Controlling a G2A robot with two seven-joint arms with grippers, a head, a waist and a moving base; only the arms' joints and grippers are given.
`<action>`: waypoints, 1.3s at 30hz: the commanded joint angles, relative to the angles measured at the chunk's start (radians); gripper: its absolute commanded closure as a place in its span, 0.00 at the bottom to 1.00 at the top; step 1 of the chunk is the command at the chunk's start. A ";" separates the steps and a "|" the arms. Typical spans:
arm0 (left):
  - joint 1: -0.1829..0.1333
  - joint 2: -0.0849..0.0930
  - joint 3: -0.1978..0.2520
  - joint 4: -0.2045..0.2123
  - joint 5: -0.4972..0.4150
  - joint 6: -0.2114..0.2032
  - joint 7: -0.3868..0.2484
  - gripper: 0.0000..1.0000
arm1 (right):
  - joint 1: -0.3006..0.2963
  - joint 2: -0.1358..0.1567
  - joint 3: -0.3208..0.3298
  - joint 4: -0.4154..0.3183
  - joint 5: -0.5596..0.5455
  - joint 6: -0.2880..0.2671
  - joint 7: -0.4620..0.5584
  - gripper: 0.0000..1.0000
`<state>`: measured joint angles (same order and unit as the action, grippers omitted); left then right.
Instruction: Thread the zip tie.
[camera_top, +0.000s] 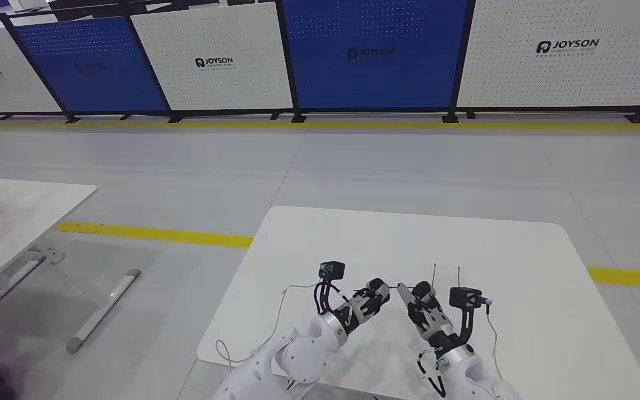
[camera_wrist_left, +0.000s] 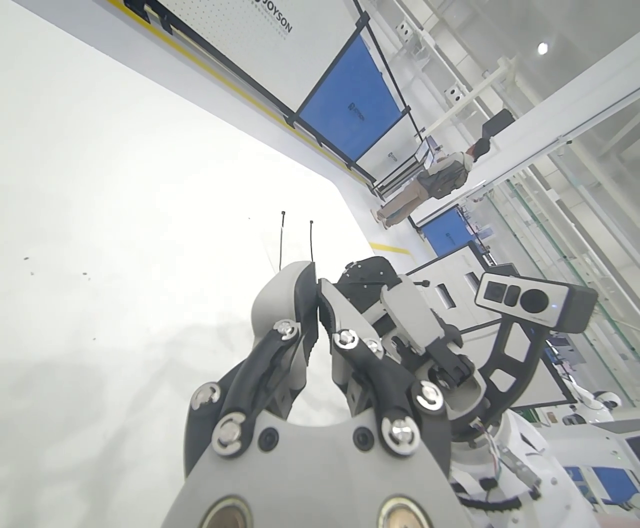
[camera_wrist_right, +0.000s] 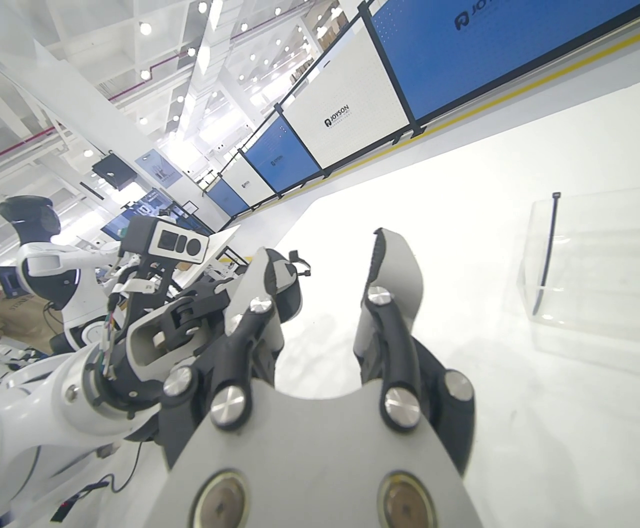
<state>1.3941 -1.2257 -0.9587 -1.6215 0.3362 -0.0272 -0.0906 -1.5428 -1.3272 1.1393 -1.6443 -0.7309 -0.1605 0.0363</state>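
My left gripper (camera_wrist_left: 317, 284) is shut on a thin black zip tie (camera_wrist_left: 424, 283), low over the white table (camera_top: 480, 240) near its middle. The tie's head sticks out sideways past the fingertips toward my right gripper (camera_wrist_right: 325, 260), which is open and close beside the left one. In the right wrist view the held tie (camera_wrist_right: 301, 265) shows as a small black bend at the left gripper's tip. From above, the left gripper (camera_top: 383, 290) and right gripper (camera_top: 413, 293) nearly touch. Two more zip ties (camera_wrist_left: 281, 240) (camera_wrist_left: 311, 240) stand upright in a clear box (camera_wrist_right: 575, 280) just beyond the grippers.
A thin cable (camera_top: 290, 290) trails over the table's left front part. Another white table (camera_top: 30, 200) stands off to the left across the floor. Blue and white fence panels (camera_top: 370, 50) line the back behind a yellow floor line.
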 joint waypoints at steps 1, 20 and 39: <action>0.001 0.000 -0.002 -0.001 -0.003 -0.001 0.002 1.00 | 0.000 0.000 -0.001 0.000 -0.001 -0.001 -0.002 1.00; 0.008 -0.001 -0.006 -0.009 0.006 -0.017 -0.005 1.00 | 0.001 0.002 -0.002 -0.009 -0.020 -0.009 0.006 1.00; 0.012 -0.003 -0.011 -0.012 0.011 -0.005 -0.004 0.44 | 0.001 0.000 -0.007 -0.001 -0.011 0.000 -0.005 1.00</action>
<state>1.4062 -1.2285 -0.9697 -1.6331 0.3480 -0.0350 -0.0949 -1.5415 -1.3265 1.1320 -1.6462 -0.7448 -0.1620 0.0327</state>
